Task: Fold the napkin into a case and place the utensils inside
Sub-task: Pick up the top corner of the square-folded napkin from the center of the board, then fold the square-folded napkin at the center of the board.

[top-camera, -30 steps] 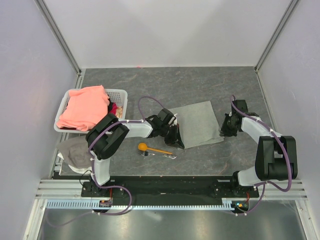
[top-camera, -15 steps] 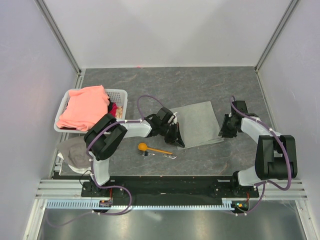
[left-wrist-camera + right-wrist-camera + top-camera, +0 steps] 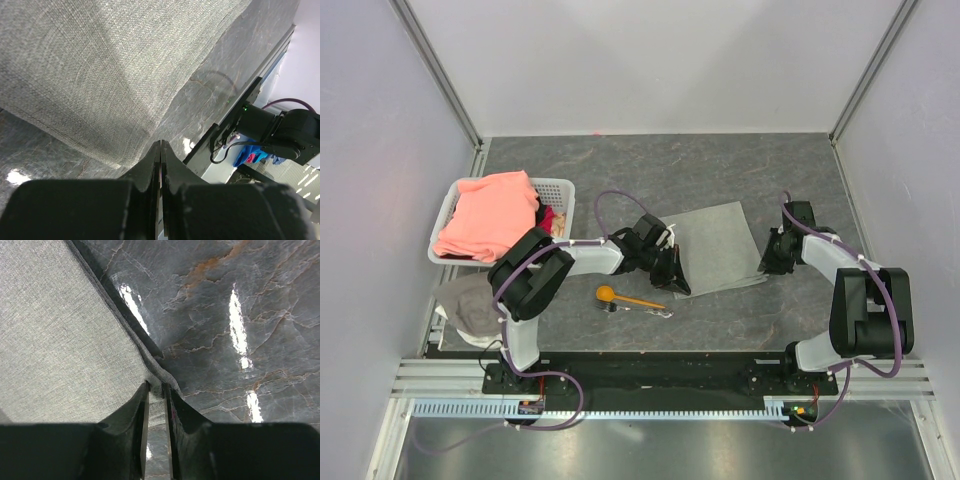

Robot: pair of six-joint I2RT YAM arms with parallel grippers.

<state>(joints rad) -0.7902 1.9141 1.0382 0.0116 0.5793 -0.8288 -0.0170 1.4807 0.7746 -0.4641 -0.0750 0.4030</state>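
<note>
- White basket (image 3: 563, 188) holding a salmon-pink cloth (image 3: 490, 212), at the left edge of the worktop (image 3: 720, 165).
- Orange spoon (image 3: 620, 296) and fork (image 3: 658, 313) lie side by side on the worktop, outside the napkin (image 3: 718, 245), near its near-left corner.
- Left pincer (image 3: 160, 146): pressed together, empty, beside that corner.
- Napkin: folded over, mid-worktop, between both pincers.
- Right pincer (image 3: 156, 389): fingers slightly apart, astride the near-right corner.

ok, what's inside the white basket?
A salmon-pink cloth fills the white basket, with something dark red showing at the cloth's right edge. Anything beneath the cloth is covered.
</note>
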